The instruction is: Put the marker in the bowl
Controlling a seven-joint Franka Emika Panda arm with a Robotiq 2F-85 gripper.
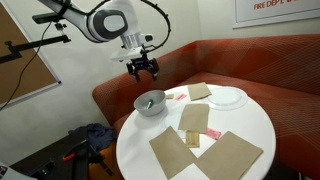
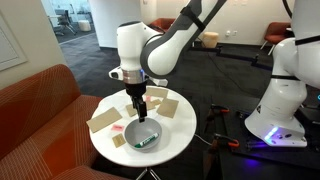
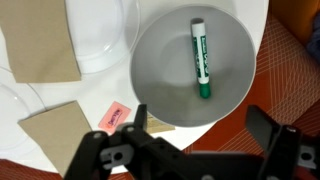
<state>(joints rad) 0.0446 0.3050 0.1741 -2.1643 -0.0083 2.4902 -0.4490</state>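
Observation:
The marker (image 3: 200, 57), with one green end and a white labelled barrel, lies inside the grey-white bowl (image 3: 160, 75) in the wrist view. The bowl (image 1: 150, 103) stands near the edge of the round white table in both exterior views (image 2: 143, 134), and the marker shows in it as a small green streak (image 2: 145, 141). My gripper (image 1: 144, 70) hangs above the bowl, apart from it, with its fingers spread and nothing between them. It also shows in an exterior view (image 2: 139, 111) and at the bottom of the wrist view (image 3: 205, 125).
Several brown paper pieces (image 1: 172, 152) and a small pink item (image 3: 113, 115) lie on the round white table (image 1: 250, 125). A flat white plate (image 1: 228, 97) sits at its far side. A red-brown sofa (image 1: 250, 65) wraps round the table.

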